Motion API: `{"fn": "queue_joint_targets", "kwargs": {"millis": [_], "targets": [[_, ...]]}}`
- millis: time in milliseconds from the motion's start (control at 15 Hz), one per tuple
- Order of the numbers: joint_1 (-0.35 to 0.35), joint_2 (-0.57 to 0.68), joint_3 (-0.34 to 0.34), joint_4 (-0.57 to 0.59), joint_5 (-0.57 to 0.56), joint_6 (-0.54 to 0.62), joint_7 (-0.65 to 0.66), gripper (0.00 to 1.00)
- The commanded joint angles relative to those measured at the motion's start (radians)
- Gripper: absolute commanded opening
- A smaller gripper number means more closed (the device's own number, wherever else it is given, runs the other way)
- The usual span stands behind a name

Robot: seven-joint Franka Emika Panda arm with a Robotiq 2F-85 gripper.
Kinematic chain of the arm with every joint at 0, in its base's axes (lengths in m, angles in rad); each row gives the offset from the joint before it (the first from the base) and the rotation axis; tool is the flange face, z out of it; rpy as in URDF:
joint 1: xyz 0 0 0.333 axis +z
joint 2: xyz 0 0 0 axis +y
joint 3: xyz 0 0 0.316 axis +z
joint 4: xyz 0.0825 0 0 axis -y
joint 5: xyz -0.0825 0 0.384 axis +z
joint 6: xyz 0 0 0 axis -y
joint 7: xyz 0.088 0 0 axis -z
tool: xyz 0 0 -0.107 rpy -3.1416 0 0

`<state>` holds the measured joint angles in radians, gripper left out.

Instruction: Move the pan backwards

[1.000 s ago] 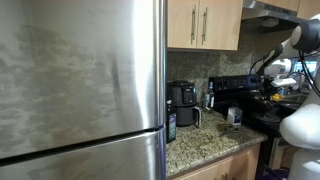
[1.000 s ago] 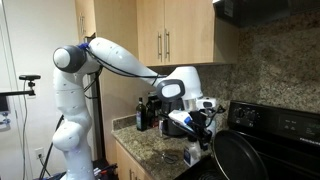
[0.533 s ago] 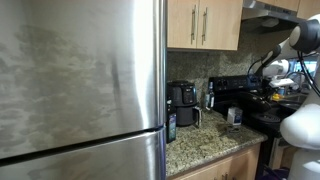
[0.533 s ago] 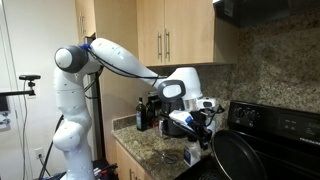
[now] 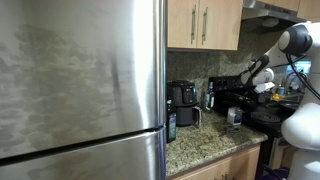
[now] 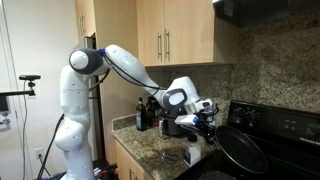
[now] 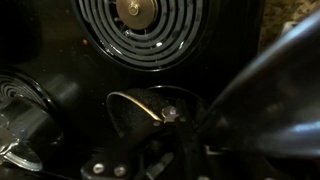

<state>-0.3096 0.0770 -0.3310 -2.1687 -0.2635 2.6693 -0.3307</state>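
Note:
The pan [image 6: 241, 151] is wide, round and black. In an exterior view it hangs tilted over the black stove [image 6: 285, 128]. My gripper [image 6: 207, 125] is at the pan's left edge, shut on its handle. In the wrist view the pan's dark body [image 7: 275, 90] fills the right side, and its riveted handle [image 7: 168, 116] runs down into my gripper [image 7: 150, 145]. The picture there is very dark. In an exterior view my gripper [image 5: 258, 88] is over the stove, and the pan is hard to make out.
A small black coffee maker [image 5: 182, 96] [image 6: 146, 112] stands on the granite counter [image 5: 205, 140]. A small white bottle [image 5: 233, 116] stands near the stove. A coil burner [image 7: 140, 25] lies ahead in the wrist view. A steel fridge [image 5: 80, 90] fills the left.
My arm has swung lower and toward the wall. The pan has sunk toward the stove, tilted, and shifted back with my gripper.

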Motion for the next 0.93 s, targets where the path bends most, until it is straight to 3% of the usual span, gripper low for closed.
{"fn": "queue_joint_targets", "kwargs": {"millis": [0,133,467,667,867], "targets": [[0.000,0.067,-0.017,0.042,-0.142,-0.011,0.086,0.00],[0.000,0.098,-0.043,0.043,-0.232,-0.085,0.144,0.00],[-0.049,0.126,0.010,-0.006,-0.053,-0.162,-0.043,0.00],[-0.032,0.082,0.023,-0.015,-0.033,-0.182,-0.073,0.00],[-0.007,0.112,0.013,0.059,-0.070,-0.235,0.034,0.00]]}}
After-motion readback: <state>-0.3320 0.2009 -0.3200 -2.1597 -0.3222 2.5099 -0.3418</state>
